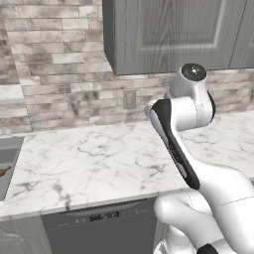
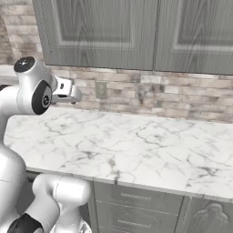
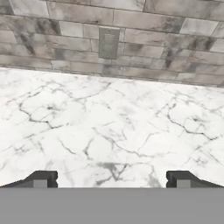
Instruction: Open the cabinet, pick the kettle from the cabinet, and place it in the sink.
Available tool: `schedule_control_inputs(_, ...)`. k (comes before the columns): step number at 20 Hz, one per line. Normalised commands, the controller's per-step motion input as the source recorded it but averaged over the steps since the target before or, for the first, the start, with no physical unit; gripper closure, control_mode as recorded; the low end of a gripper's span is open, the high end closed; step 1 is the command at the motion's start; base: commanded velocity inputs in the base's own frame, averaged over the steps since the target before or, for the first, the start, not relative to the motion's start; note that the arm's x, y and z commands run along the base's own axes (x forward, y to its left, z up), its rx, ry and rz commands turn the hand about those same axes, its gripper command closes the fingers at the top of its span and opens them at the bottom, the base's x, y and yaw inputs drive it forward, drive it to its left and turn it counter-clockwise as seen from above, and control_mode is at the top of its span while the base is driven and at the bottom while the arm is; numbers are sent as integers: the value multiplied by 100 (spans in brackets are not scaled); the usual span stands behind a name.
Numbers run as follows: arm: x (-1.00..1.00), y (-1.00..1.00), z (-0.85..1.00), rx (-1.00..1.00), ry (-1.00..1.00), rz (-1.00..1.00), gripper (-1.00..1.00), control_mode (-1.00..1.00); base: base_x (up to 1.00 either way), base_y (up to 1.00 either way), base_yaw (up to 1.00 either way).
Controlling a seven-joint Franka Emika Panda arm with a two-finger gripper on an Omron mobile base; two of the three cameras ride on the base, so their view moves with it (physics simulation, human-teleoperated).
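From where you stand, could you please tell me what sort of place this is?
A home kitchen, by the look of it: a white marble counter against a stone-tile wall, grey wall cabinet doors shut above it, and a dishwasher front below.

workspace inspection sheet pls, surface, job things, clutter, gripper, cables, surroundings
surface: white marble counter, bare across the stretch in front of the arm.
job's things: cabinet doors shut; sink at the far left edge of the left base view, partly cut off; kettle nothing seen.
clutter: a small brown thing in the sink, too cut off to name.
gripper: gripper open, fingers wide apart, empty, above the counter and facing the wall.
cables: nothing seen.
surroundings: stone-tile backsplash with a grey wall outlet; dark dishwasher front and grey drawers below the counter.
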Motion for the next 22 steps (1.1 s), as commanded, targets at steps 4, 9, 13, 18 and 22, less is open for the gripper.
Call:
schedule_control_inputs(4,-12,18,38,-1,-12,-2,-100,-100,0,0,0)
schedule_control_inputs(9,-4,23,37,0,-6,0,-100,-100,0,0,0)
schedule_control_inputs(13,0,23,27,0,-3,0,-100,-100,0,0,0)
schedule_control_inputs(18,0,21,29,-6,-3,3,-100,-100,0,0,0)
schedule_control_inputs(22,0,18,28,-2,-11,8,-100,-100,0,0,0)
